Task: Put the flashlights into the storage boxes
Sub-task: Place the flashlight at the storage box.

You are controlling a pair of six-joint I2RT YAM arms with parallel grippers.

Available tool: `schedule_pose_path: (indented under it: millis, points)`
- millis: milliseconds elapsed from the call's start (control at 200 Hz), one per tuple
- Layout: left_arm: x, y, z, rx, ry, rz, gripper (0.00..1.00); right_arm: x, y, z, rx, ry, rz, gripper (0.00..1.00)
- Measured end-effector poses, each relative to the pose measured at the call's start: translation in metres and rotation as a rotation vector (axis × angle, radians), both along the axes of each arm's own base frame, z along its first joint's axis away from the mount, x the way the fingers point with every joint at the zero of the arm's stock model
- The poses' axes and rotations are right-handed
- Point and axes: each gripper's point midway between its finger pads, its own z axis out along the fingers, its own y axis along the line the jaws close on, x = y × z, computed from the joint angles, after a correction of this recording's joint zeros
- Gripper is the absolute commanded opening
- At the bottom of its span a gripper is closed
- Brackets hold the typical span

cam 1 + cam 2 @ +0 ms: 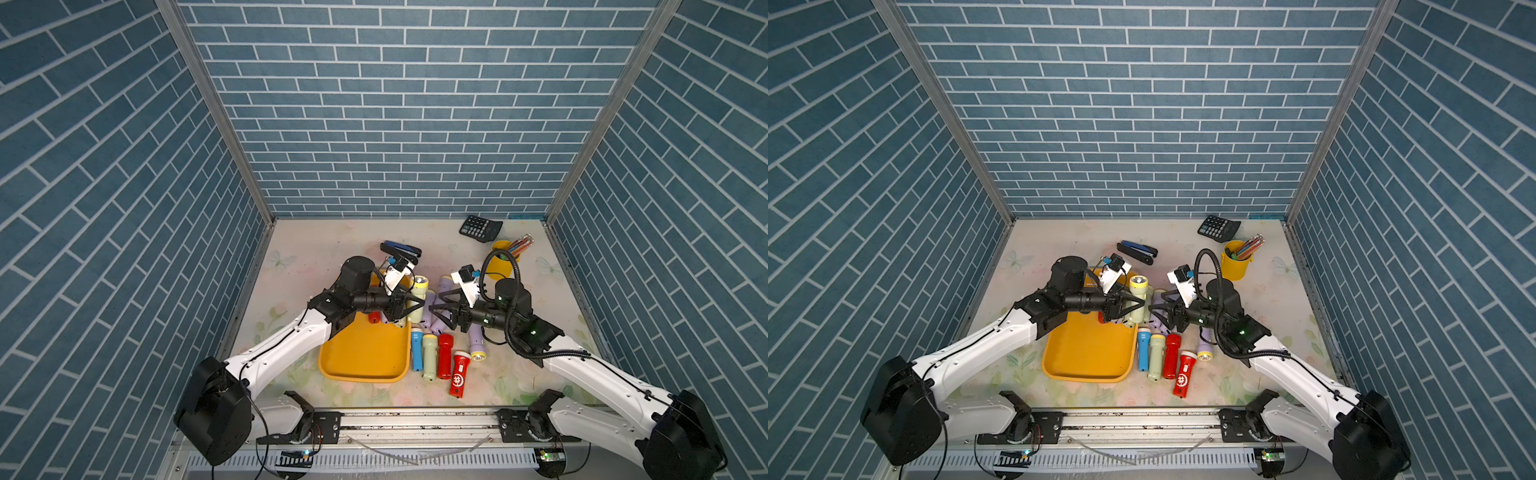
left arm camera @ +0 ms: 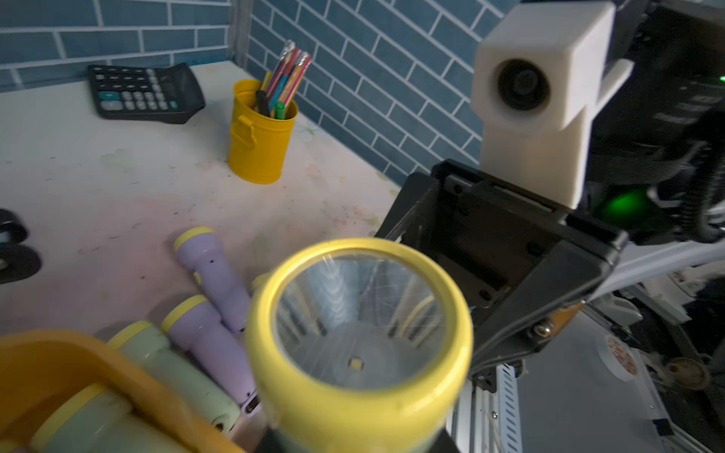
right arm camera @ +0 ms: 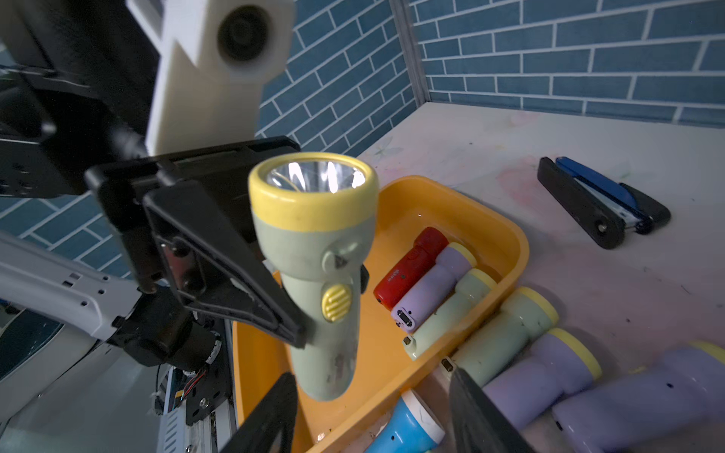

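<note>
Fingers (image 3: 251,302) of the left hand (image 1: 417,304) clamp a pale green flashlight (image 3: 314,255) above the yellow tray's (image 3: 506,231) rim; the right hand (image 3: 368,382) is spread apart, empty.

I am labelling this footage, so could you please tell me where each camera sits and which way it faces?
Top views: high above the robot's base, looking down at the table; both arms show, left gripper facing right gripper.
Left wrist: on the left arm, looking past its held green flashlight toward the pencil cup; the right gripper shows.
Right wrist: on the right arm, facing the tray; its open jaws and the left gripper show.
Shared: both wrist views show that flashlight.
</note>
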Motion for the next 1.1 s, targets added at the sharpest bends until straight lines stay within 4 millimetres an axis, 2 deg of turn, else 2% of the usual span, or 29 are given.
schedule_pose_path:
  millis: [115,205,330,420,550,690,880,1100]
  points:
    - [0.012,0.016,-0.002,0.115,0.001,0.086,0.31,0.012,-0.006,-0.012,-0.055,0.076,-0.081,0.67]
    - [0.02,0.03,-0.008,0.196,0.026,0.139,0.31,0.021,-0.009,-0.011,-0.084,0.111,-0.131,0.66]
    - [0.032,0.049,-0.028,0.313,0.099,0.203,0.31,0.031,-0.011,-0.004,-0.087,0.13,-0.188,0.66]
    - [0.036,0.064,-0.046,0.389,0.169,0.24,0.31,0.035,-0.013,-0.008,-0.095,0.156,-0.223,0.66]
    - [0.037,0.087,-0.066,0.46,0.266,0.292,0.32,0.038,-0.015,-0.023,-0.121,0.211,-0.253,0.66]
    - [0.036,0.107,-0.077,0.498,0.336,0.333,0.34,0.038,-0.016,-0.037,-0.15,0.268,-0.271,0.66]
    - [0.032,0.123,-0.085,0.529,0.404,0.36,0.34,0.038,-0.017,-0.053,-0.179,0.335,-0.286,0.66]
    - [0.031,0.138,-0.108,0.583,0.501,0.385,0.35,0.037,-0.014,-0.072,-0.208,0.396,-0.284,0.67]
